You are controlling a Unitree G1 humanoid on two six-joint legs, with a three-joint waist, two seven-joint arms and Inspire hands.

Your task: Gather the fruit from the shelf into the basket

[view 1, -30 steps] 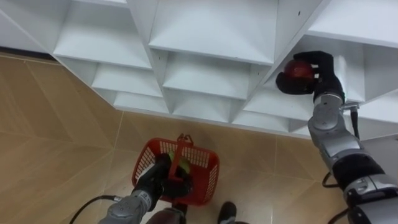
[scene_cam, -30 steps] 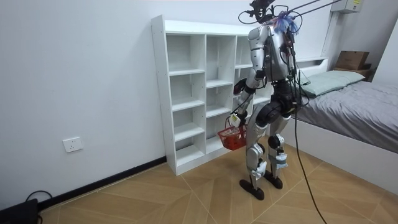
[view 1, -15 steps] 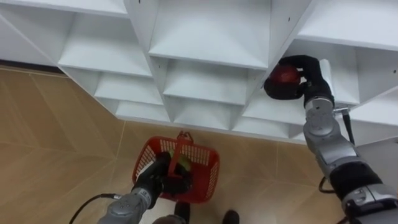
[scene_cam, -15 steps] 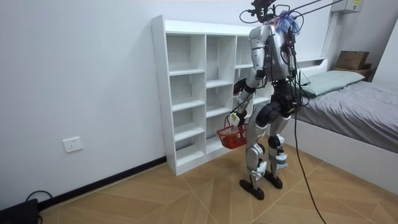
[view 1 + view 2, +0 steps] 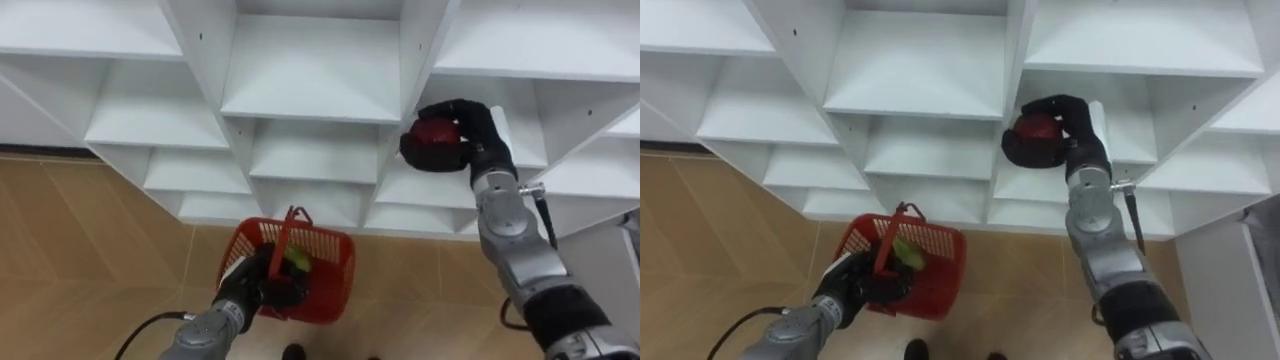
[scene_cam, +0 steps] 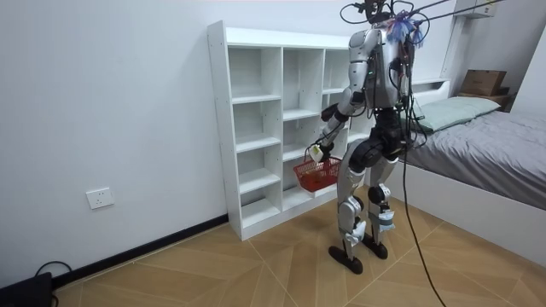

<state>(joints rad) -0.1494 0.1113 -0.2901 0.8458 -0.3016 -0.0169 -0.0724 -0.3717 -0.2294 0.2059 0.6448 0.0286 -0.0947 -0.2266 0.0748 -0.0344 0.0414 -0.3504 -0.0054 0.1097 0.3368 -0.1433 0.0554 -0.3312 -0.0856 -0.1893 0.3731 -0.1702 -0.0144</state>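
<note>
Right hand (image 5: pixel 478 135): raised before the white shelves (image 5: pixel 315 95), fingers curled round a red fruit (image 5: pixel 430 133).
Left hand (image 5: pixel 250 287): low, fingers clamped on the handle of the red basket (image 5: pixel 335 283).

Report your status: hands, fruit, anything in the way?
Right hand shut on red fruit at the white shelf unit. Left hand shut on red basket handle, green fruit inside. Nothing between red fruit and basket.
</note>
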